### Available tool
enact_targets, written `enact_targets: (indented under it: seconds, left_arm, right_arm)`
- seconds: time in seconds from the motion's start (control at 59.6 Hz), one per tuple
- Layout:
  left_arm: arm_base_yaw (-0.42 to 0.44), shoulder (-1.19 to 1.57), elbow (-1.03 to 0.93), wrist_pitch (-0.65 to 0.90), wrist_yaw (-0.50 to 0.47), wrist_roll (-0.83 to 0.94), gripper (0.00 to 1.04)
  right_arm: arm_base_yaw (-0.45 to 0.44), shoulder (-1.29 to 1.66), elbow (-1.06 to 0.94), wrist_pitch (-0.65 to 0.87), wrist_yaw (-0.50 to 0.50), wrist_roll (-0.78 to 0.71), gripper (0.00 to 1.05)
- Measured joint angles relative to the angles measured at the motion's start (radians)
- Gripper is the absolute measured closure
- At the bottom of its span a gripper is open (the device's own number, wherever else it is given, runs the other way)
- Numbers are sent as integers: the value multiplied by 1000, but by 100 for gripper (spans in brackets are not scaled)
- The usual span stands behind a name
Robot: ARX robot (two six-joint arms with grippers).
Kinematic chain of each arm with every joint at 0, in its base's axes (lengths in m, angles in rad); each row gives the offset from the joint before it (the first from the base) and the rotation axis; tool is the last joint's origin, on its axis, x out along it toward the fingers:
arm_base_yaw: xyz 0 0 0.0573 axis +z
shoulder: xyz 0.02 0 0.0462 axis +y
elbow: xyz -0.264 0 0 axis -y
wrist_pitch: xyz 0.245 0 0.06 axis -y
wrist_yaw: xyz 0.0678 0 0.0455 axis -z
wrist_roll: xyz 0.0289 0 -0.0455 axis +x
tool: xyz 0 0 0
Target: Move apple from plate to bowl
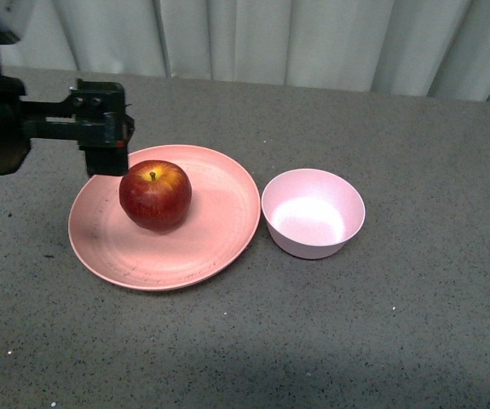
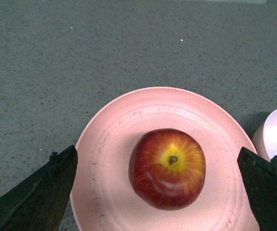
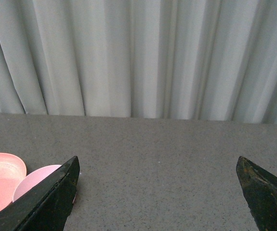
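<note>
Our left gripper (image 2: 156, 153) hovers with its jaws spread wide, gripping nothing, over the plate (image 1: 219, 247). The dark-red apple (image 1: 155, 195) sits stem up on this salmon-pink plate, left of centre. The pale-pink bowl (image 1: 313, 213) stands just beside the plate's right edge. Our right gripper (image 3: 157, 161) is likewise spread open, above the grey table (image 3: 157, 139).
</note>
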Motion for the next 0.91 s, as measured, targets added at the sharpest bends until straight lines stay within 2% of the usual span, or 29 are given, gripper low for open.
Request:
enact_targets:
  seconds: [0.151, 0.453, 0.604, 0.907]
  left_arm:
    - [-24, 85, 97, -60, 1, 11, 7]
    - [-20, 217, 232, -166, 12, 17, 7]
    - [-21, 233, 253, -207, 46, 18, 7]
    - [-26, 266, 253, -245, 53, 41, 7]
  right_arm:
    - [0, 0, 0, 0, 0, 0, 9]
    - [0, 0, 0, 0, 0, 0, 9]
    - [0, 0, 0, 0, 0, 0, 9]
    - [0, 0, 0, 0, 0, 0, 9]
